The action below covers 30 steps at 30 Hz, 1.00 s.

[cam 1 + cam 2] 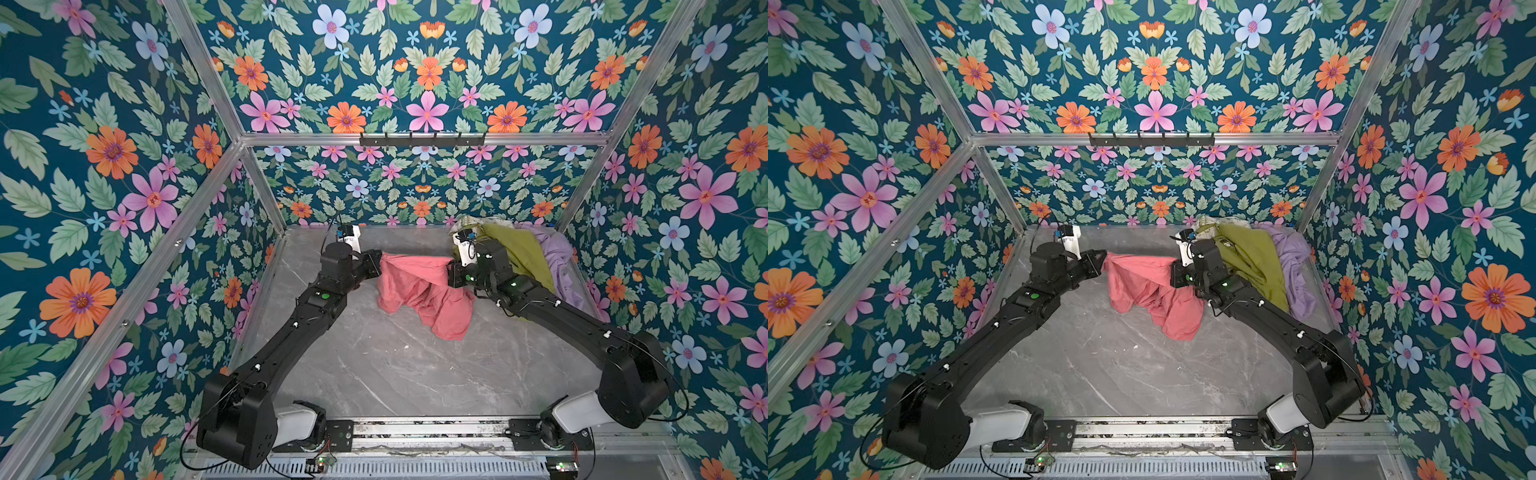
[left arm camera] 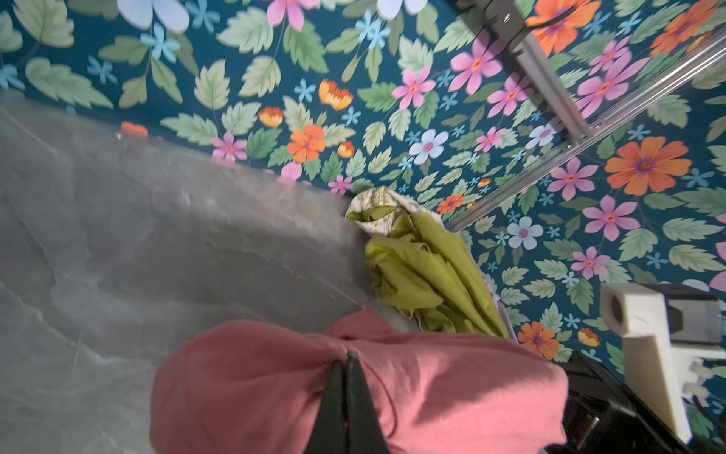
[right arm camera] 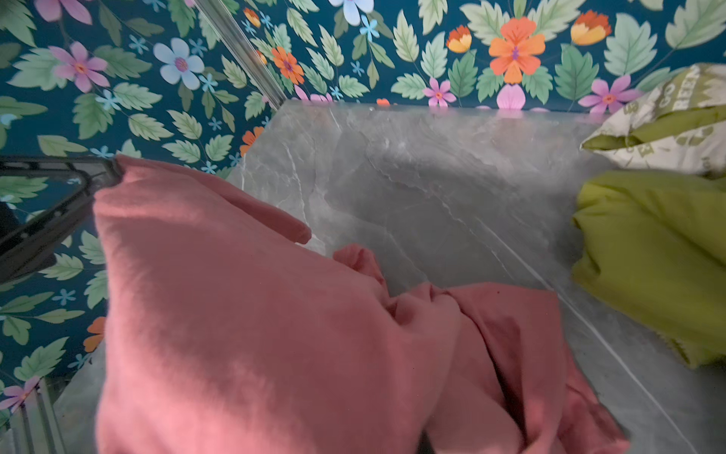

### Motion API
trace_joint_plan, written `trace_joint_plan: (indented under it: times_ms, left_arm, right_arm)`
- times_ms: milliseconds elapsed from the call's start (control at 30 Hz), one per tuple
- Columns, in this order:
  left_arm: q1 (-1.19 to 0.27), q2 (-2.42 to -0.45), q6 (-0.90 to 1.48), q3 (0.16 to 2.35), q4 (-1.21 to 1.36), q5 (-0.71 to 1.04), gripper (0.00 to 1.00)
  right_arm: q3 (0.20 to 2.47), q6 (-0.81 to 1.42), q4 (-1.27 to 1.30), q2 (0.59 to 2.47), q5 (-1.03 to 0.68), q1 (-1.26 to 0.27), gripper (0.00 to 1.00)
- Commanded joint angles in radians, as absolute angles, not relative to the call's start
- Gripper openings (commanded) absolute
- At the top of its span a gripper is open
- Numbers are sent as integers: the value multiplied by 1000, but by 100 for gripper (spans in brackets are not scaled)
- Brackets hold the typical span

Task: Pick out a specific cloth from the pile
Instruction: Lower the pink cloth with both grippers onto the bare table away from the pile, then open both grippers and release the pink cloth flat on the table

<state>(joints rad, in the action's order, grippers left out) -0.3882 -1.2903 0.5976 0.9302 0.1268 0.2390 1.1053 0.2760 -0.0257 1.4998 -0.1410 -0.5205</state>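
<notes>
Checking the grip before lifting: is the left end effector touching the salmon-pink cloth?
Touching. The left wrist view shows the left end effector closed on the salmon-pink cloth, fabric puckering around its tips.

Walls [image 1: 112,174] papered in dark teal, with green leaves and pink, orange and pale blue flowers, are enclosing the cell on three sides. Silver aluminium bars [image 1: 540,139] are framing the panels and meeting at the back corners. A black hook rail [image 1: 422,140] is hanging on the horizontal bar. A grey marble-patterned tabletop [image 1: 395,374] is forming the floor, and its far edge [image 3: 510,112] is reflecting the wallpaper's flowers.
</notes>
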Motion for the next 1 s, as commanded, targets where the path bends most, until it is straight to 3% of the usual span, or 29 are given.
trace_joint_plan:
  times_ms: [0,800,833,967]
  left_arm:
    - [-388,-1299,609,882,187,260,0]
    - [-400,-1385,645,609,290,308,1]
    - [-400,-1386,639,607,288,307,7]
    - [-400,-1364,611,614,266,304,37]
  right_arm:
    - [1077,263,-31,1511,-105,-515,0]
    - [910,321,-90,1601,-143,-496,0]
    - [916,321,-103,1594,-152,-495,4]
    - [953,305,-193,1529,-143,-495,37]
